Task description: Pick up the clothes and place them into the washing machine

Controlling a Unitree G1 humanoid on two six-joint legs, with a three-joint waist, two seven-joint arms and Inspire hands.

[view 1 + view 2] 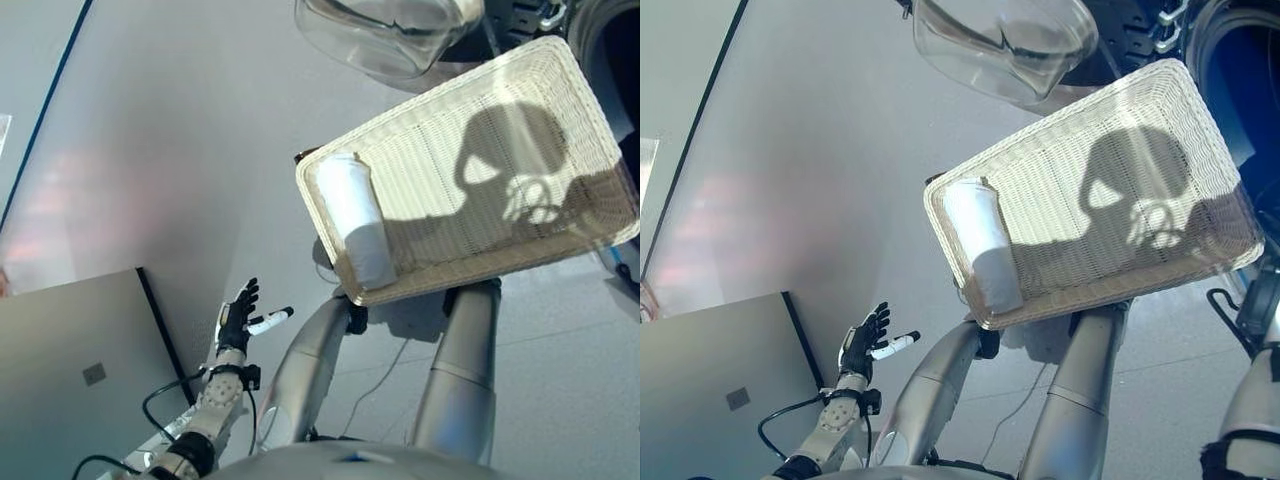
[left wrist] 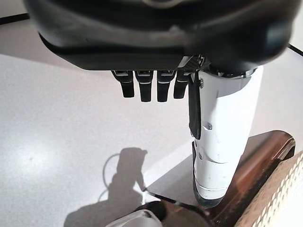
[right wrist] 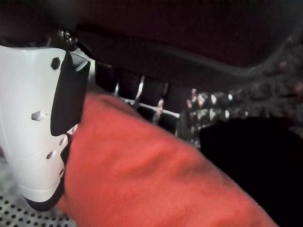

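Note:
A shallow wicker basket (image 1: 480, 150) lies in the middle of the eye views with a rolled white cloth (image 1: 355, 215) at its left end. My right hand (image 3: 35, 132) is inside the washing machine's drum (image 3: 23, 215). Its thumb and fingers (image 3: 142, 90) pinch an orange-red cloth (image 3: 151, 179). My left hand (image 1: 240, 315) hangs open and empty at the lower left, away from the basket. It also shows in the left wrist view (image 2: 222, 142) with straight fingers above the floor.
The machine's clear round door (image 1: 390, 35) stands open above the basket's far edge, with the dark opening (image 1: 1240, 90) at the top right. A grey flat panel (image 1: 80, 370) lies at the lower left. The dark brown box (image 2: 255, 165) shows under the basket's corner.

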